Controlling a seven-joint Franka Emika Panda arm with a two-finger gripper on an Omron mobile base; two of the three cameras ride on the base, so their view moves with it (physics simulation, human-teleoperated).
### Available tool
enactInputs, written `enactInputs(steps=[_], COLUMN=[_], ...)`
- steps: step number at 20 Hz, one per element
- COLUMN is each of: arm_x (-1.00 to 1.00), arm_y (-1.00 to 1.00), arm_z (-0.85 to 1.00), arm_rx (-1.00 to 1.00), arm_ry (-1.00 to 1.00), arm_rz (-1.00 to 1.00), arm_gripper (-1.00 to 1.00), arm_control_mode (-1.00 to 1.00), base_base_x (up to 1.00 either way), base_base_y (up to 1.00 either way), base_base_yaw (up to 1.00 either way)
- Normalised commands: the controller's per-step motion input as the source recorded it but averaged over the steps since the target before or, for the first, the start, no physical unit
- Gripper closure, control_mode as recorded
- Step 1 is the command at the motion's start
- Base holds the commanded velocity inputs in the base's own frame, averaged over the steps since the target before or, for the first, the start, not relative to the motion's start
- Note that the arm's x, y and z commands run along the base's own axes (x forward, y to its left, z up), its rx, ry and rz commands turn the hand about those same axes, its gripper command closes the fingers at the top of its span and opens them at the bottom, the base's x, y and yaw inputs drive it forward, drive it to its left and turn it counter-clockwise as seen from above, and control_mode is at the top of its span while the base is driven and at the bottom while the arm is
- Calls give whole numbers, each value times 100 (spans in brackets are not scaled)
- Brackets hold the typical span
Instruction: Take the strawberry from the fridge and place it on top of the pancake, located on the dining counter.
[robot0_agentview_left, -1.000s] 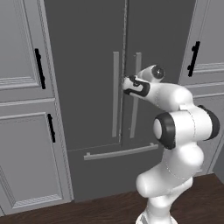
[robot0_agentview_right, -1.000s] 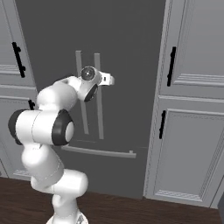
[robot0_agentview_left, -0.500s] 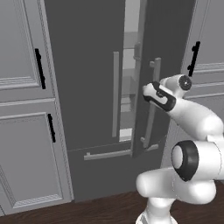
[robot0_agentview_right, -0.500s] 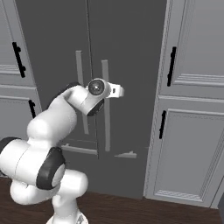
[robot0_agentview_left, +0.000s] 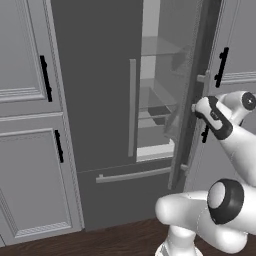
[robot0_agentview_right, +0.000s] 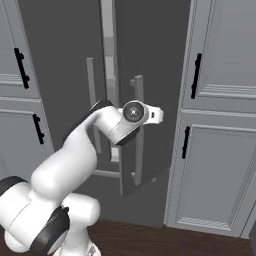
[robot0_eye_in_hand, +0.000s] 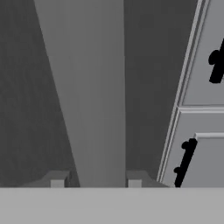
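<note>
The fridge (robot0_agentview_left: 95, 90) stands dead ahead, tall and dark grey, its left door closed. Its right door (robot0_agentview_left: 192, 95) is swung partly open, showing glass shelves (robot0_agentview_left: 156, 116) and a light grey interior. My gripper (robot0_agentview_left: 198, 107) is shut on the right door's long silver bar handle (robot0_agentview_right: 138, 125). In the hand view that handle (robot0_eye_in_hand: 94, 96) runs up from between my fingertips (robot0_eye_in_hand: 57, 179), and my gripper (robot0_eye_in_hand: 95, 180) clamps it. The strawberry is hidden from view. The pancake and the dining counter are out of view.
Panelled grey cabinets with black handles flank the fridge, on the left (robot0_agentview_left: 30, 100) and on the right (robot0_agentview_right: 220, 125). The left door's silver handle (robot0_agentview_left: 132, 107) hangs next to the gap. The bottom drawer handle (robot0_agentview_left: 132, 175) sits below. Dark wood floor (robot0_agentview_right: 165, 240) lies in front.
The right fridge door was closed a second ago and has swung open towards me. My hand has travelled right with the handle held.
</note>
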Motion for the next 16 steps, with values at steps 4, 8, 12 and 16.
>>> enactInputs(steps=[4, 8, 12, 16], arm_x=[-13, -8, -18, -53], arm_y=[-92, -73, -34, -8], arm_z=[0, 0, 0, 1], arm_rx=[2, 4, 0, -1], arm_ry=[4, 7, 5, 1], arm_rz=[0, 0, -4, -7], arm_gripper=[100, -100, -100, -100], arm_control_mode=[-100, -100, -100, -100], base_base_x=[0, 0, 0, 0], base_base_y=[0, 0, 0, 0], base_base_yaw=[0, 0, 0, 0])
